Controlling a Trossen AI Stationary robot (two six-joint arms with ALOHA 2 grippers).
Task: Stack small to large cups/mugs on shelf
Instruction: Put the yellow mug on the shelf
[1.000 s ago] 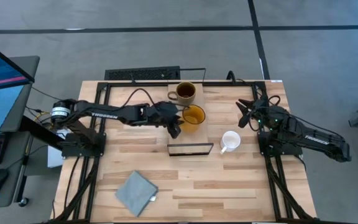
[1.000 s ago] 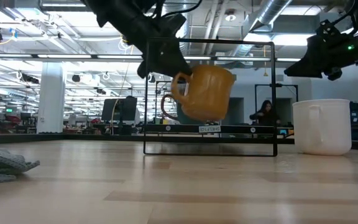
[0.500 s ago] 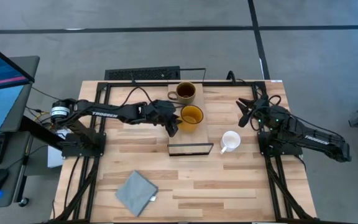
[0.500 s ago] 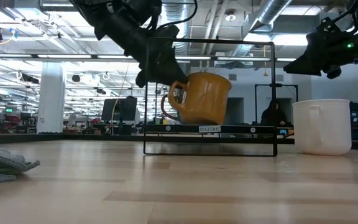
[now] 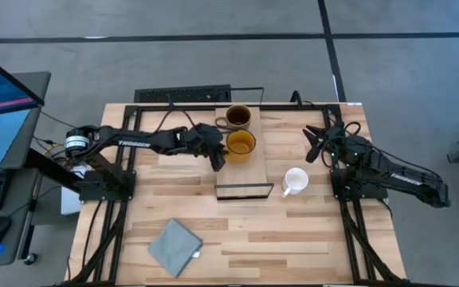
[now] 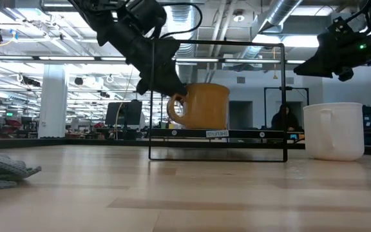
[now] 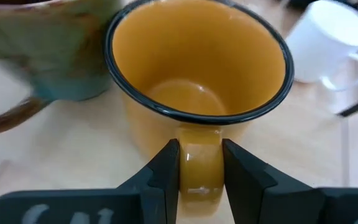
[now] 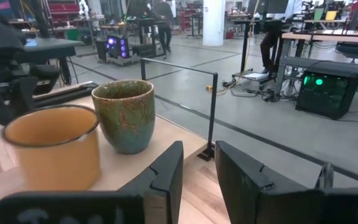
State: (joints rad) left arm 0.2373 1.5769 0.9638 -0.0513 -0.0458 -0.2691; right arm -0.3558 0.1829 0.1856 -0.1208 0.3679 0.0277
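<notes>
**Left gripper clamped on the yellow mug's handle, over the shelf**

The left gripper holds the yellow-orange mug by its handle — both dark fingers press the handle's sides in the left wrist view. The mug stands upright with its mouth up, above the light-wood shelf; in the low view its base sits level with the shelf board, though contact cannot be confirmed. Just behind it on the same plank stands the dark brown/olive mug, the two near each other, with a narrow gap visible in the right wrist view. The thin black wire frame closes the shelf's near end.

Off the shelf, on the slatted tabletop, the small white mug stands beside that frame. The right gripper hangs above the table's right edge with its fingers slightly parted, holding nothing. A grey-blue cloth lies near the front left — well apart from the mugs.
</notes>
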